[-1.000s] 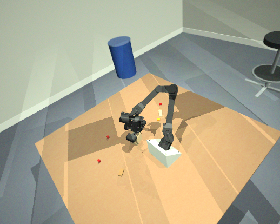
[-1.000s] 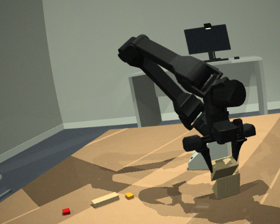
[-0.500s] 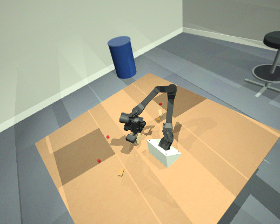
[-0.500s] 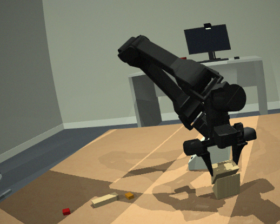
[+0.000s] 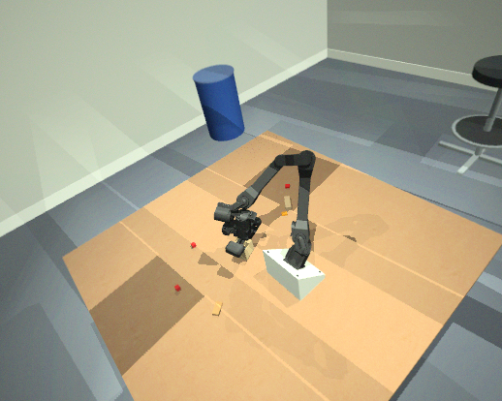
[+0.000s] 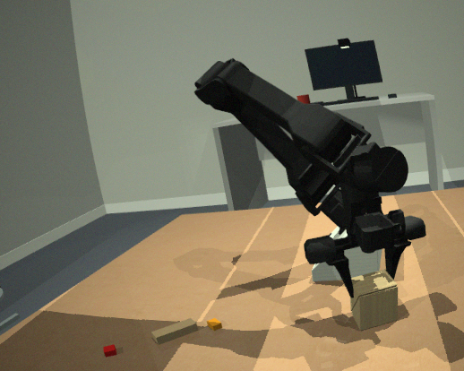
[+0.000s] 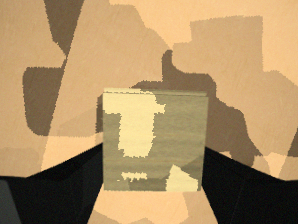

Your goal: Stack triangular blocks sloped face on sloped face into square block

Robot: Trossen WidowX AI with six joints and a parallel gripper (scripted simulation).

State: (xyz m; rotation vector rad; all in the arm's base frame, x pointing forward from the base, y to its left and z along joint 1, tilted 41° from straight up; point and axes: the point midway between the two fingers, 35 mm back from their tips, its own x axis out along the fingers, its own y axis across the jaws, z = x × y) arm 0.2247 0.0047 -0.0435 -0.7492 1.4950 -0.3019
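The upper triangular block (image 6: 373,281) (image 7: 175,130) is between my gripper's fingers, its flat face up. My gripper (image 6: 373,288) (image 7: 151,146) is shut on it, one finger at each side. The lower triangular block (image 6: 379,309) stands on the table under it, showing an upright face. Together they look like a near-square block; a thin seam runs just below the top edge and slants down the left side in the exterior view. The top looks about level. In the top view the gripper partly hides the blocks. Whether the sloped faces touch fully is hidden.
A long tan block (image 5: 287,202) (image 6: 175,331), a small orange piece (image 5: 284,213) (image 6: 214,323) and a red cube (image 5: 287,186) (image 6: 109,350) lie away from the hand. Red pieces (image 5: 193,245) (image 5: 177,288) and a yellow-orange block (image 5: 217,308) lie elsewhere. The white arm base (image 5: 286,278) is close by.
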